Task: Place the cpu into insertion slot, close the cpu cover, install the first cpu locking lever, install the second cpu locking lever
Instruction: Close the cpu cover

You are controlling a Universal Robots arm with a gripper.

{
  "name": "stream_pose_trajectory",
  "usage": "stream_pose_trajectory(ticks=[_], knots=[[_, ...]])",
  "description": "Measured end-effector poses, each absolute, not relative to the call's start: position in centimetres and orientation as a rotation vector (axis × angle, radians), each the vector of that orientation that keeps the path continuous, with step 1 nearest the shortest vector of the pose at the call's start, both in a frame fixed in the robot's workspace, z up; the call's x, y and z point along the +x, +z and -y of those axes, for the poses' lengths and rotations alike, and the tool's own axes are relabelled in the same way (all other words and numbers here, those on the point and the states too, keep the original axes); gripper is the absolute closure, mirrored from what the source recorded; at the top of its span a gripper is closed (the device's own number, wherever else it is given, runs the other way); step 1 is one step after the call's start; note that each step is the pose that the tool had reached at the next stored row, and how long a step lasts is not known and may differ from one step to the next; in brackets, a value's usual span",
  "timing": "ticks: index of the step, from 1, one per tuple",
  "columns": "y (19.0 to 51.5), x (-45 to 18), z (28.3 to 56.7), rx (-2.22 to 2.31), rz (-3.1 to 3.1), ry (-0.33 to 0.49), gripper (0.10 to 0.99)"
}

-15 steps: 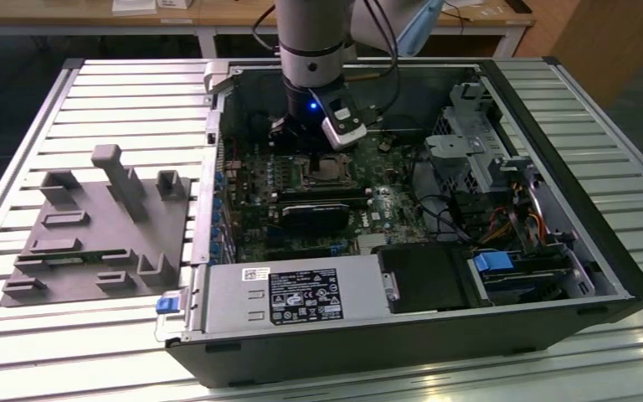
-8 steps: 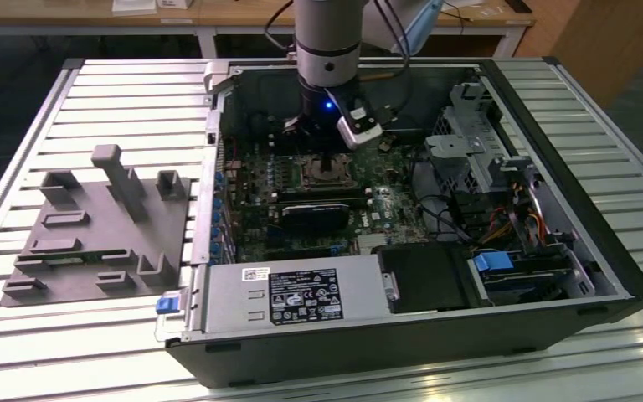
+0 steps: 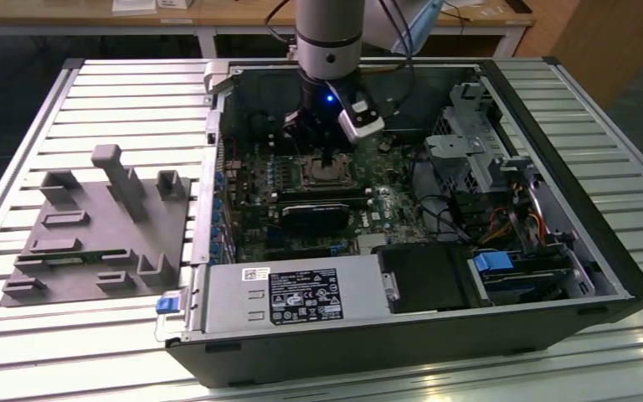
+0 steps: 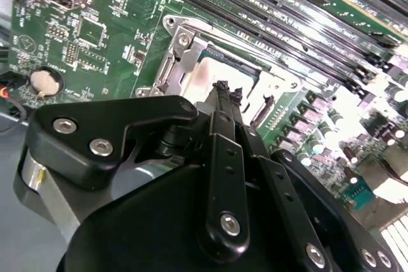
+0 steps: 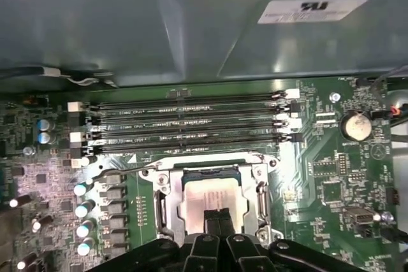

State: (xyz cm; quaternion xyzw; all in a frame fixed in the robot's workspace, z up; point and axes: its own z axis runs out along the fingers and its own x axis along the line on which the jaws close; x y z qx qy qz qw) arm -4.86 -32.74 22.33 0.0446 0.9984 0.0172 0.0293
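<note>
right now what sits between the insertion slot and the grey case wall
Four long black memory slots lie between them, in the first wrist view.

The table [image 3: 110,92] carries one computer case [image 3: 589,243] and one grey fixture block [image 3: 98,234]. The case contains one motherboard [image 5: 331,189], one power supply [image 3: 288,293], two banks of memory slots [image 5: 185,114], one coin cell [image 5: 355,125], one cpu [image 5: 210,199] and one cpu cover [image 5: 258,195]. One end effector [image 5: 218,218] is present.

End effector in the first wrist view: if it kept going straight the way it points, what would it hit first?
The end effector would probably meet the cpu, framed by the cpu cover; the remaining gap is unclear.
</note>
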Motion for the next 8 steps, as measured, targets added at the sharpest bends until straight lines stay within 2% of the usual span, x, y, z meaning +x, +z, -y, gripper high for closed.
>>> stream_pose_trajectory(ticks=[8], knots=[[24.2, -4.9, 32.7, 0.138, -3.079, 0.053, 0.984]])
